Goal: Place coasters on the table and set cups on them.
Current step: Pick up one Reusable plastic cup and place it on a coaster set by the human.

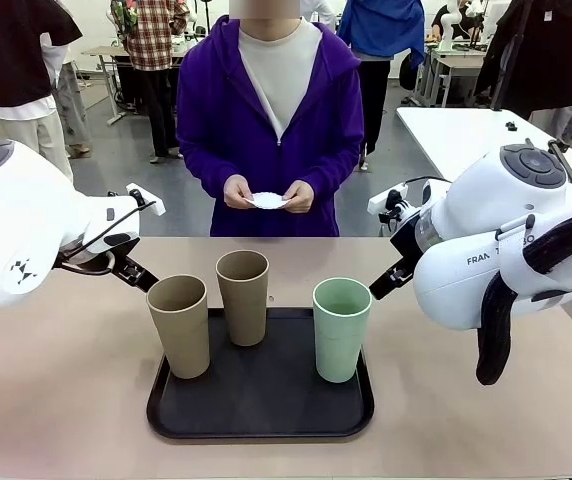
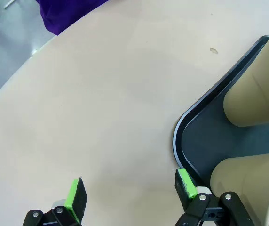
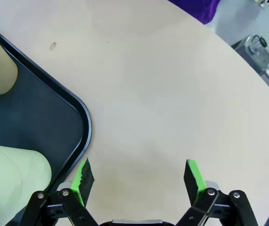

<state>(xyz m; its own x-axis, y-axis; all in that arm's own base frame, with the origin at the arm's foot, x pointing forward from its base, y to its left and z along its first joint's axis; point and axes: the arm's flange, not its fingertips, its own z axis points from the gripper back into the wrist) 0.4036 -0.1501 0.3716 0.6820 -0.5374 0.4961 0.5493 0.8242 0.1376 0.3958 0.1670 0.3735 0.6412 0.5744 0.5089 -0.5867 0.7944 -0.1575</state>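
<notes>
Left hand (image 2: 130, 183) wide, right hand (image 3: 138, 168) wide; 3 cups (image 1: 243, 295) on tray (image 1: 266, 405); person (image 1: 206, 120) holds coasters (image 1: 267, 200).

The only lettering that could be read stood on the right arm (image 1: 463, 285), at the right of the front view. Small dark capitals were printed on the white casing of its rounded joint, beginning "FRA". The rest of the word ran under a black cable sleeve (image 1: 496, 325) that crossed in front of the casing, and what followed those letters was too broken up to tell. At the left of the same view, the left arm (image 1: 26, 215) carried a small cluster of black marks (image 1: 21, 269) low on its white shell. It looked like a logo or pattern rather than letters, and nothing could be read from it.
</notes>
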